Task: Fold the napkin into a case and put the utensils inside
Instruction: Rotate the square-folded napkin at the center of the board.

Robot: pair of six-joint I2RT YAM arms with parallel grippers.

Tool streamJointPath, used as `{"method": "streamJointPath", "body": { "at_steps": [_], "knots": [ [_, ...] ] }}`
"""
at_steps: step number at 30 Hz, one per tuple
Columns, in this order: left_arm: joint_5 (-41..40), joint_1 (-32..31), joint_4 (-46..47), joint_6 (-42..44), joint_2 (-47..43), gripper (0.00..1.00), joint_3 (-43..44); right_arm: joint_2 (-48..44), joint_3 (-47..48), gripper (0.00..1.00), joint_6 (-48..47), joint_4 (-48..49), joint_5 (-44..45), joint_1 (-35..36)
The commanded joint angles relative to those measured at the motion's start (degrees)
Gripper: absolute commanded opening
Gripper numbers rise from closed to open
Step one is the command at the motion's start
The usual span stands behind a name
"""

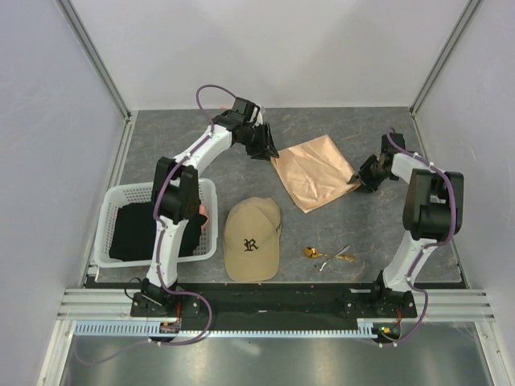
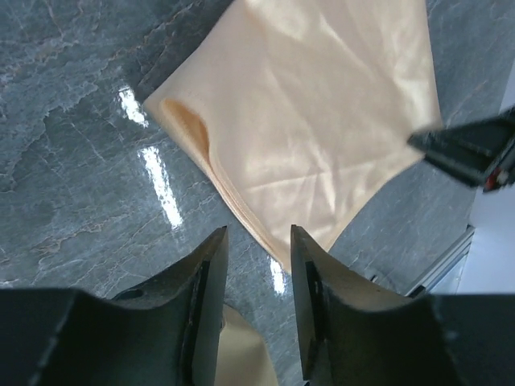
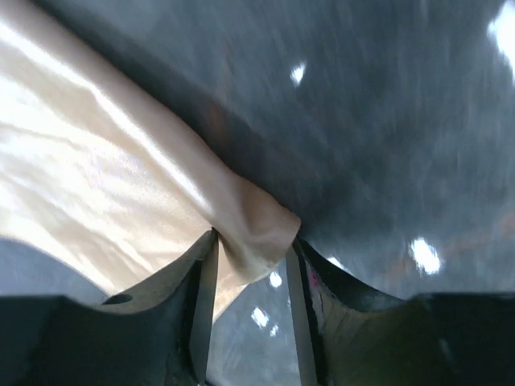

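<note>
The peach-orange napkin [image 1: 314,173] lies folded flat on the grey table, right of the middle. In the left wrist view the napkin [image 2: 314,121] lies just ahead of my left gripper [image 2: 257,233], which is open and empty. In the top view my left gripper [image 1: 268,150] hovers at the napkin's left corner. My right gripper [image 1: 360,178] is at the right corner. In the right wrist view its jaws [image 3: 253,241] stand open, with the bunched corner of the napkin [image 3: 121,177] between the tips. The utensils, a gold spoon [image 1: 312,252] and silvery pieces [image 1: 336,256], lie near the front.
A tan baseball cap [image 1: 253,239] sits front centre, left of the utensils. A white basket [image 1: 113,201] holding a black cloth [image 1: 133,229] stands at the front left. Grey walls and metal posts surround the table.
</note>
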Motion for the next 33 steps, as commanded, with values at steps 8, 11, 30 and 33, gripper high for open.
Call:
{"method": "streamJointPath", "body": {
  "at_steps": [8, 11, 30, 33],
  "knots": [
    [-2.7, 0.9, 2.1, 3.7, -1.2, 0.52, 4.9, 22.0, 39.9, 0.49, -10.0, -1.3, 1.6, -0.6],
    [-0.2, 1.2, 1.5, 4.5, 2.1, 0.51, 7.2, 20.8, 42.2, 0.7, -9.9, -8.1, -0.2, -0.5],
    [10.5, 2.2, 2.2, 4.9, 8.9, 0.49, 10.2, -2.5, 0.7, 0.64, -6.1, -0.8, -10.0, 10.2],
    [9.2, 2.2, 2.9, 5.3, 6.9, 0.49, 8.2, -5.2, -3.8, 0.6, -2.7, 1.8, -8.8, 11.0]
  ]
}}
